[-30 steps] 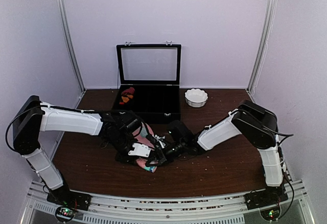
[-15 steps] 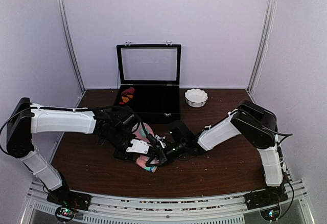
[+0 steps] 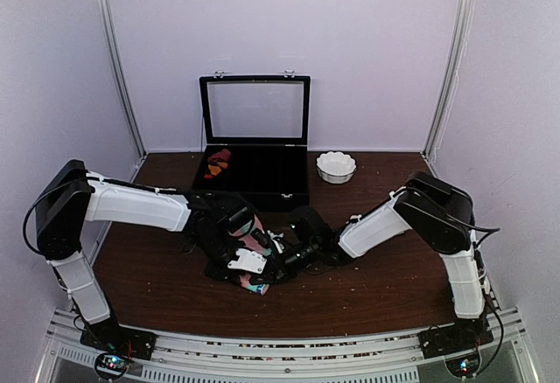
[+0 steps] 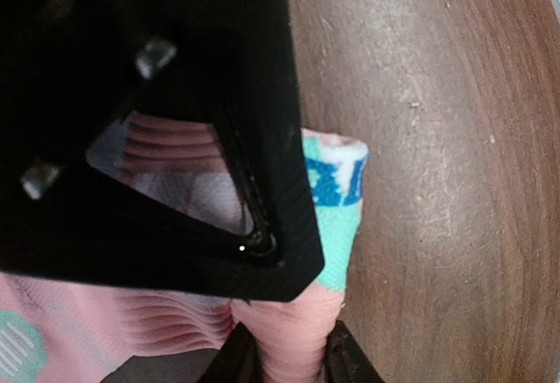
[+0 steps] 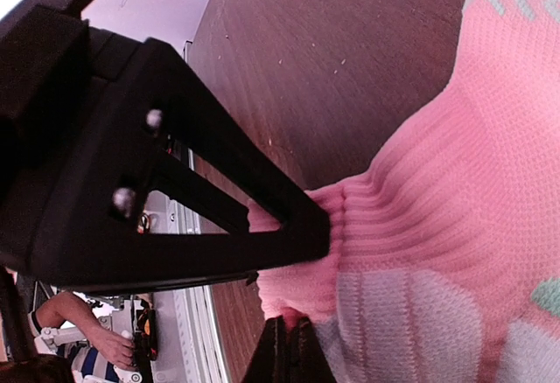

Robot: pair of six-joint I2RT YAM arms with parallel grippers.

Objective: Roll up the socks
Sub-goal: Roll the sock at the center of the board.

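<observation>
The long pink sock (image 3: 255, 240) with mint and white patches lies bunched at the table's middle, between my two grippers. My left gripper (image 3: 248, 270) is shut on a fold of it. In the left wrist view the fingertips (image 4: 289, 352) pinch pink ribbed fabric (image 4: 166, 335) beside a mint and blue patch (image 4: 337, 204). My right gripper (image 3: 274, 264) is shut on the sock's pink cuff edge, seen in the right wrist view (image 5: 289, 348), with the sock (image 5: 455, 182) spreading to the right. The cream-beige sock is mostly hidden behind my right forearm.
A black case (image 3: 271, 177) with its lid up stands at the back and holds a dark red and orange sock bundle (image 3: 216, 164). A white scalloped bowl (image 3: 336, 166) sits to its right. The brown table (image 3: 385, 278) has metal rails along its near edge.
My left gripper has shifted slightly right and toward the near edge with the sock, and the left arm's elbow has swung. The right arm has hardly moved.
</observation>
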